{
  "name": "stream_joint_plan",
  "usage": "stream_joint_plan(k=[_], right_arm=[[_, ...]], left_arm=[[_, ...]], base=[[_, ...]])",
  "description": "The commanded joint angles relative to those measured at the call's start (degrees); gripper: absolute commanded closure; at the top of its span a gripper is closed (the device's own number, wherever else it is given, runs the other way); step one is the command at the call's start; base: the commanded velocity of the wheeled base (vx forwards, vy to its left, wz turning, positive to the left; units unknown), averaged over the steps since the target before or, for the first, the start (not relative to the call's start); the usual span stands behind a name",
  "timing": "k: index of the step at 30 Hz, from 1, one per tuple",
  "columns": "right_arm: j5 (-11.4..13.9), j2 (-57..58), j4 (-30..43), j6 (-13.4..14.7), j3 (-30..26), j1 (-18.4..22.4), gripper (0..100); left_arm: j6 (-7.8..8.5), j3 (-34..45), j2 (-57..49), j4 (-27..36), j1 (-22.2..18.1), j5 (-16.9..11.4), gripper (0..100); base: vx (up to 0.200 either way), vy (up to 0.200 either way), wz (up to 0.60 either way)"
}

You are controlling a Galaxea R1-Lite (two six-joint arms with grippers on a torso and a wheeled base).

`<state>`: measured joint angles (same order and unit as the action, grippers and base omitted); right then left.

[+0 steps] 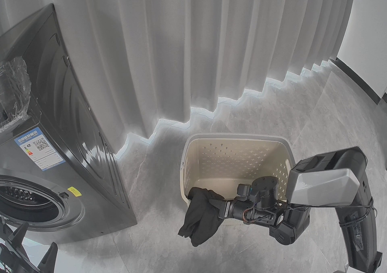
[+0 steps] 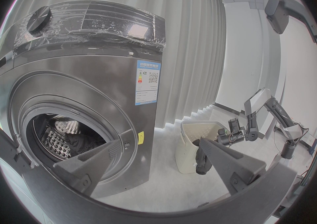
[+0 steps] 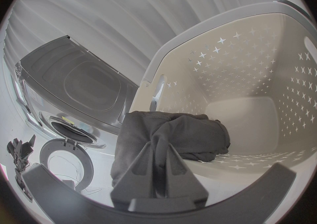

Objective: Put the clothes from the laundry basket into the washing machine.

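Observation:
The cream laundry basket (image 1: 234,137) stands on the floor to the right of the grey washing machine (image 1: 72,124). My right gripper (image 1: 213,205) is shut on a dark garment (image 1: 199,217), which drapes over the basket's near left rim and hangs outside it. In the right wrist view the fingers (image 3: 145,168) pinch a fold of the garment (image 3: 185,132) just above the basket wall (image 3: 247,69). My left gripper (image 2: 157,142) is open and holds nothing, low in front of the machine's round opening (image 2: 66,135). Dark clothing (image 2: 82,142) lies inside the drum.
The machine's round door (image 3: 66,165) stands swung open to the left. A white curtain (image 1: 201,44) runs behind the basket and the machine. Bare tiled floor (image 1: 153,189) separates the machine from the basket.

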<state>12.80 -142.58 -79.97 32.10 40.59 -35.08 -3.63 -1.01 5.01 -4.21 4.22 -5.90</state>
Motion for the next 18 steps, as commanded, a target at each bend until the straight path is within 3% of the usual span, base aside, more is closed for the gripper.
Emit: stream_joint_plan(k=[1,11,14,18], right_arm=[[0.0,0.5,-0.2,0.0,-0.3,0.0,100],[-1.0,12.9,-9.0,-0.5,-8.8,-0.2,100],[-0.3,21.0,-9.0,-0.5,-12.5,-0.2,100],[2.5,29.2,-9.0,-0.7,-15.0,-1.8,100]], left_arm=[[-0.06,1.0,0.1,0.0,0.0,0.1,0],[-0.15,1.0,0.0,0.0,0.0,0.3,0],[-0.23,1.0,0.0,0.0,0.0,0.5,0],[-0.85,1.0,0.0,0.0,0.0,0.4,0]], base=[[0.000,0.000,0.00],[0.000,0.000,0.00],[0.000,0.000,0.00],[0.000,0.000,0.00]])
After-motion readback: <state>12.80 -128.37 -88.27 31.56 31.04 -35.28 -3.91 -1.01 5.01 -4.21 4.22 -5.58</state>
